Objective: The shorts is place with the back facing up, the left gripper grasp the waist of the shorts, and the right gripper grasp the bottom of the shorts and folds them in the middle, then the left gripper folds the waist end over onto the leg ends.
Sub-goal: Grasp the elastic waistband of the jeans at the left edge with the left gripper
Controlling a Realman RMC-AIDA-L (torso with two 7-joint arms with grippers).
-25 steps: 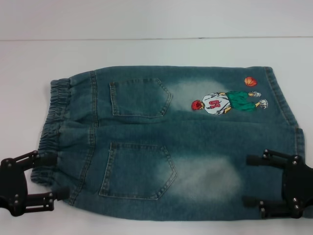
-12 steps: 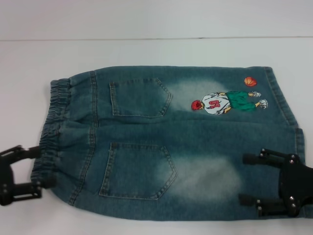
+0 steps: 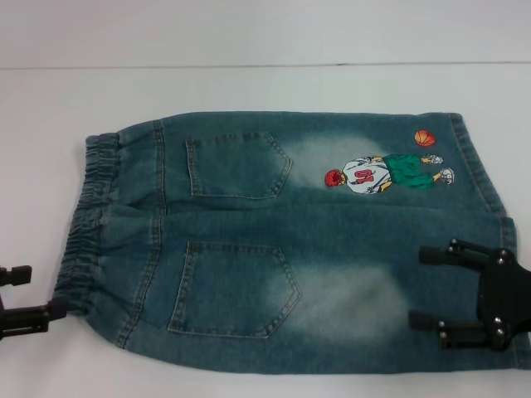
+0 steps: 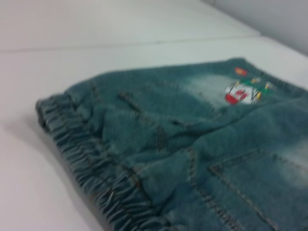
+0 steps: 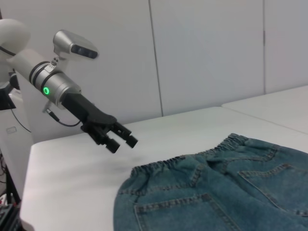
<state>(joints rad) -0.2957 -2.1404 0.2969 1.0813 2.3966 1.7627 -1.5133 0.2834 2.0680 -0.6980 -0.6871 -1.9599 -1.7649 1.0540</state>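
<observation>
The shorts (image 3: 290, 240) lay flat, pockets up, on the desk (image 3: 249, 83). The left claw (image 3: 21, 298) hovered open beside the waist (image 3: 87, 224) and the right claw (image 3: 444, 294) open over the leg ends (image 3: 506, 240), both placed to grasp.

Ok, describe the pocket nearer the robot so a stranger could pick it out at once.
Start at the denim shorts spread flat on the white table, ruffled waist to the robot's left. Two patch pockets sit just inside that waist; take the nearer pocket. Unlike the far pocket, it borders the big whitish patch, well away from the cartoon print.
</observation>
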